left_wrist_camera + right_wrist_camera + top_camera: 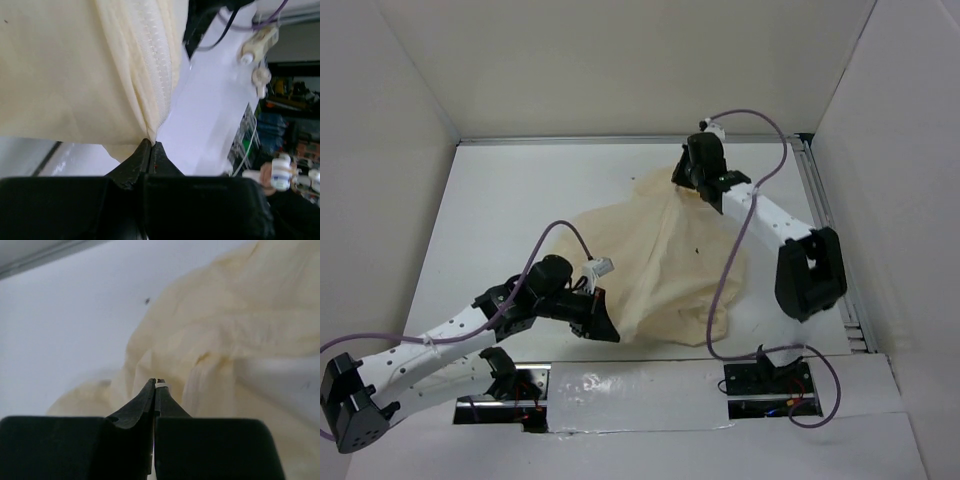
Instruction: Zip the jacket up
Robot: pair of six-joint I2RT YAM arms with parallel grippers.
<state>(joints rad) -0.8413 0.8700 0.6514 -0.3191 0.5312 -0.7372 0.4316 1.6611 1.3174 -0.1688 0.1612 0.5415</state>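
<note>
Two black pincers clamp the jacket (pixel 650 260), a soft, creased cream heap mid-table (pixel 500 200). The left gripper (pixel 150 146) pinches its near hem beside the ribbed zipper (pixel 155 60). The right gripper (pixel 156 383), tips tight together, nips a small pale tab (pixel 161 385) at its far end.

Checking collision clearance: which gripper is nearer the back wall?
Right. The right gripper pinches the jacket at its far end, close to the back wall; the left gripper grips its near edge, far from that wall.

Bright even light, soft shadows, jacket (pixel 60 70) washed out, wrist-view backgrounds blurred
</note>
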